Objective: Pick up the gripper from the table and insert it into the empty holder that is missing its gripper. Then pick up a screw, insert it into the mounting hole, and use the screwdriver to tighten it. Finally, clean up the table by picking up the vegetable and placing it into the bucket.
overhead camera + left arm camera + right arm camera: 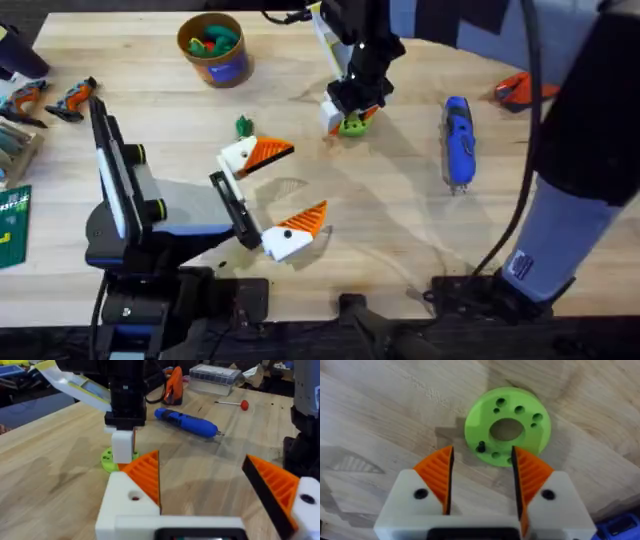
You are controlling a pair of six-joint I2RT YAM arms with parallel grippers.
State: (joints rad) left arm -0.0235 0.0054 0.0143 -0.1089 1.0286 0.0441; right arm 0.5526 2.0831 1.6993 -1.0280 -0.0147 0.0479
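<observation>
Orange-padded right tool [481,480]: spread wide, poised over lime-green holed disc [508,426].
Left tool [268,197]: released, mid-surface.
Blue pen-shaped screwdriver [458,140]: right side.
Brown-orange round bucket [213,47]: far edge.

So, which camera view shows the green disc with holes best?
The right wrist view: the green disc lies face-up, holes and a small black screw visible. Overhead it is mostly under the right gripper; the left wrist view shows its edge.

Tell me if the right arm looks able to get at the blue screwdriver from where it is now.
Probably yes. The screwdriver lies alone on bare wood on the right arm's own side, with nothing on or against it. The right gripper hangs over the green disc, jaws open and empty, so it looks free to move across.
</observation>
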